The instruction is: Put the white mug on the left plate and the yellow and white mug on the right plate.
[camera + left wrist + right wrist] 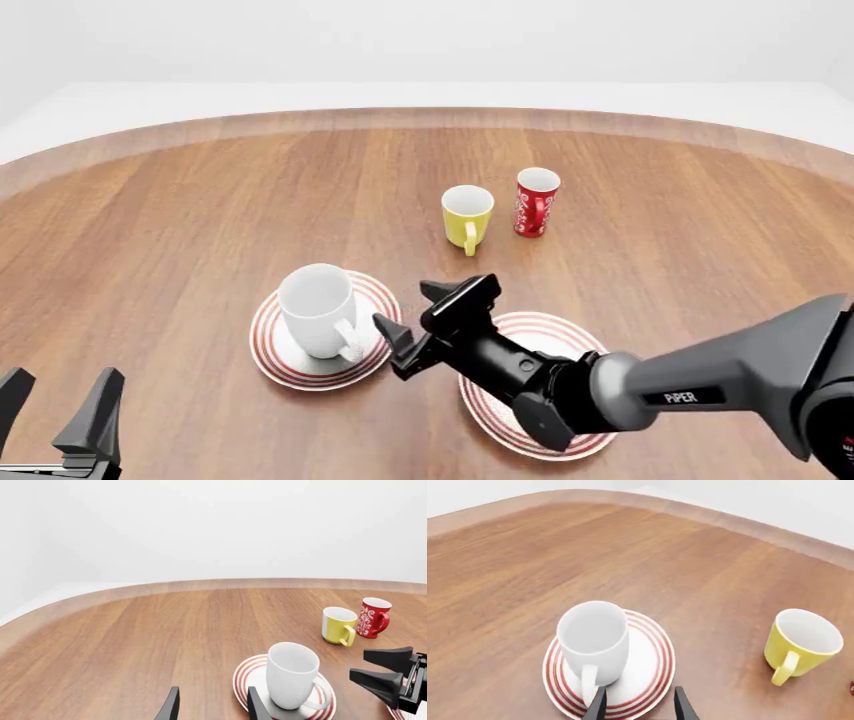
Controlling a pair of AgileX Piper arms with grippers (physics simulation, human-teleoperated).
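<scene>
White mug already plated; the small yellow one waits on bare wood.

The wooden table (pixel 174 200) carries two ringed plates: the left plate (pixel 274 350) with the white mug (pixel 318 305) upright on it, and the right plate (pixel 547 330), partly under the right arm and with no mug on it. The right gripper (pixel 420 322) hangs between the plates, fingers apart and empty; the left gripper (pixel 60 410) sits low near the table's near edge, also spread with nothing in it. The yellow and white mug (pixel 467 215) stands farther back, just beside the red mug (pixel 537 200). It looks rigid, glazed and slick, likely light; I'd pinch the rim wall away from its handle.
</scene>
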